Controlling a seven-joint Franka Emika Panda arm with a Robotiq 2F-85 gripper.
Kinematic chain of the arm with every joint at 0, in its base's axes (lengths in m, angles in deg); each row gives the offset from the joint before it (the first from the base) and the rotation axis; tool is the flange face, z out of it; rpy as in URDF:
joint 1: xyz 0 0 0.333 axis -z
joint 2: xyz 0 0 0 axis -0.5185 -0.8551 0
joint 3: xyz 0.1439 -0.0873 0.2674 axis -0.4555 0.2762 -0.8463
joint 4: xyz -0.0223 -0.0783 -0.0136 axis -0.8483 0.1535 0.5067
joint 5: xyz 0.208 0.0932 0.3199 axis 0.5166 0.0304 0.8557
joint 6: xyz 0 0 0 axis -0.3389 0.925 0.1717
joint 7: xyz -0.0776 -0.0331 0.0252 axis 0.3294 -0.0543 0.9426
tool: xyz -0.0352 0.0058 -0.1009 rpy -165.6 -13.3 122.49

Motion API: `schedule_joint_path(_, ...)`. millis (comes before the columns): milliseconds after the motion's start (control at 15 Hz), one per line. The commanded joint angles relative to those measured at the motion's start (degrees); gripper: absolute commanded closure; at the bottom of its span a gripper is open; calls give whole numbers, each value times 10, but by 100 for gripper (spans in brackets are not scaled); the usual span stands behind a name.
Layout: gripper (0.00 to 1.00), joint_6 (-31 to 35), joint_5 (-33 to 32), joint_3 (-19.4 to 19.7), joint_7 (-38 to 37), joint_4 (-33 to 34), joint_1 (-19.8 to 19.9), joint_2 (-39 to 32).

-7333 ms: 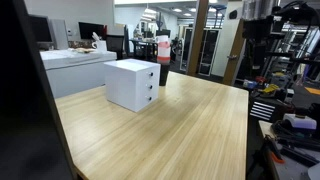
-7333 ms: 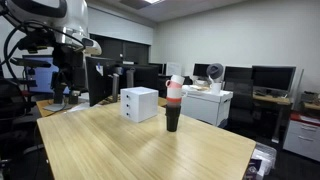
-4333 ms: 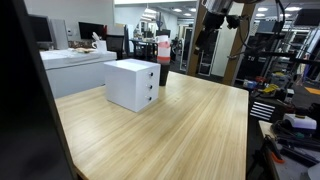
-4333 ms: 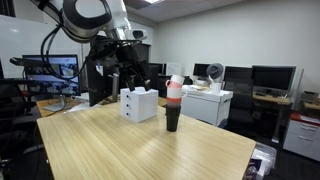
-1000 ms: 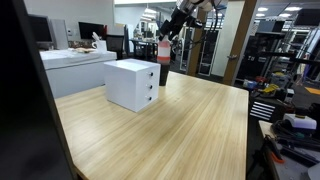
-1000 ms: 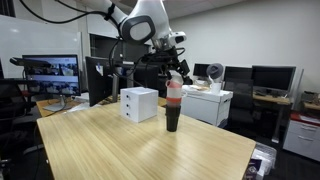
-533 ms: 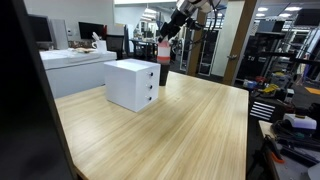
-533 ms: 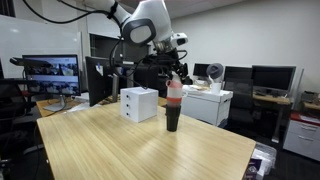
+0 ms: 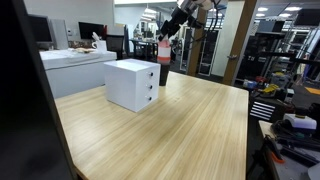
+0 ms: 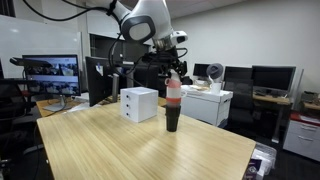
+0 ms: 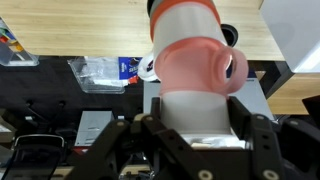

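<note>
Nearest to you is the light wooden table [image 9: 190, 135], just plain board on the near side in both exterior views. Further in sits the small white box with three drawers [image 9: 133, 85], and you can make out three dark knobs on its front. In an exterior view that box [image 10: 139, 103] is left of centre.

Just past it is your tall stack of plastic cups [image 10: 172, 100]: black at the bottom, red in the middle, pale on top. It stands upright with the black base on the table, just to the right of the box with a small gap between them, so they're not touching. In an exterior view the stack [image 9: 163, 62] pokes up behind the box's far right corner.

Your tool [image 10: 176, 72] is right at the top of that stack, with the arm coming in from above and to the left. In the wrist view the tool [image 11: 200, 125] has its two dark fingers [image 11: 250, 130] on either side of the pale top section, snug against it. That makes it clenched on the stack, grasping it by the top end. Further down the stack [image 11: 195, 65] you can see the wider pink rim, and the table edge is beyond that.

At the far end it's the usual office stuff: dark monitors [image 10: 270, 75] on desks behind the table, plus a long white counter [image 9: 70, 60] off on the far left.
</note>
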Motion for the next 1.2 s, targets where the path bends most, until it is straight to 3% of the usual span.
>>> schedule_joint_path(0, 59, -23, 22, -1, 39, -15, 6, 37)
schedule_joint_path(600, 59, 37, 59, 5, 123, -46, -5, 51)
schedule_joint_path(1133, 59, 116, 121, -19, 177, -76, 4, 58)
